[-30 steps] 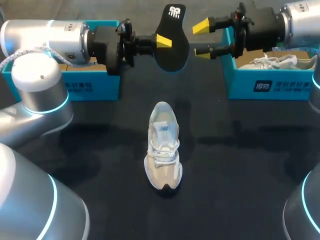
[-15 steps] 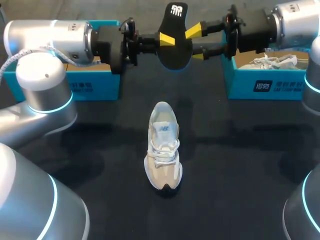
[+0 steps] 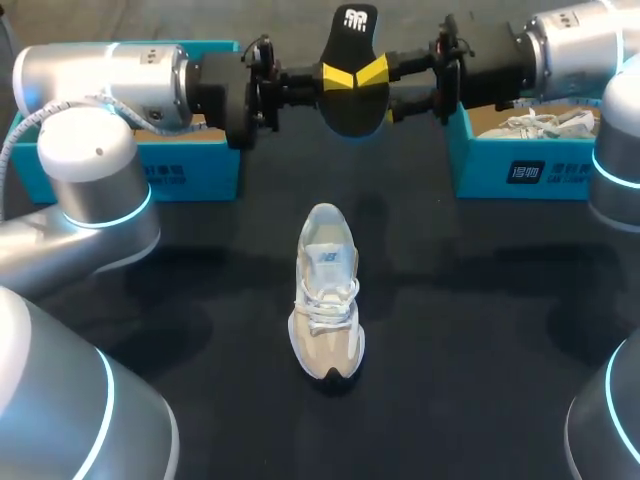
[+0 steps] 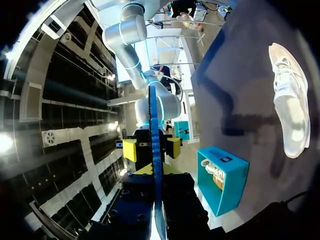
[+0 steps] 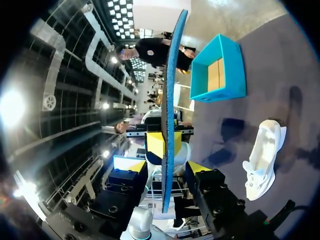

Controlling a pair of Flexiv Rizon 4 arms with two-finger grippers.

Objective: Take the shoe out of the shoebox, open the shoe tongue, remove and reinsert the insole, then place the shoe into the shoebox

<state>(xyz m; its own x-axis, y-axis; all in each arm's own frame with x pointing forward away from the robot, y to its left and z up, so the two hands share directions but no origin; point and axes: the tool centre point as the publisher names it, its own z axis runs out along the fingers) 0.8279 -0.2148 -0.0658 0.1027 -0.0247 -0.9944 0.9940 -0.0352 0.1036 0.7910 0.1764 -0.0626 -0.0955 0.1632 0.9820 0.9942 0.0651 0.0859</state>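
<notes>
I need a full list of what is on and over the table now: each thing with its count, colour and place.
insole: one, black, in the air over the table's far side
shoe: one, white and beige, on the table's middle
left box: one, blue, far left
right box: one, blue, far right
second shoe: one, white, inside the right box
table: one, black
left gripper: yellow tips, shut on the insole
right gripper: yellow tips, open, one finger at each side of the insole
left arm, right arm: two, silver, coming in from the sides
</notes>
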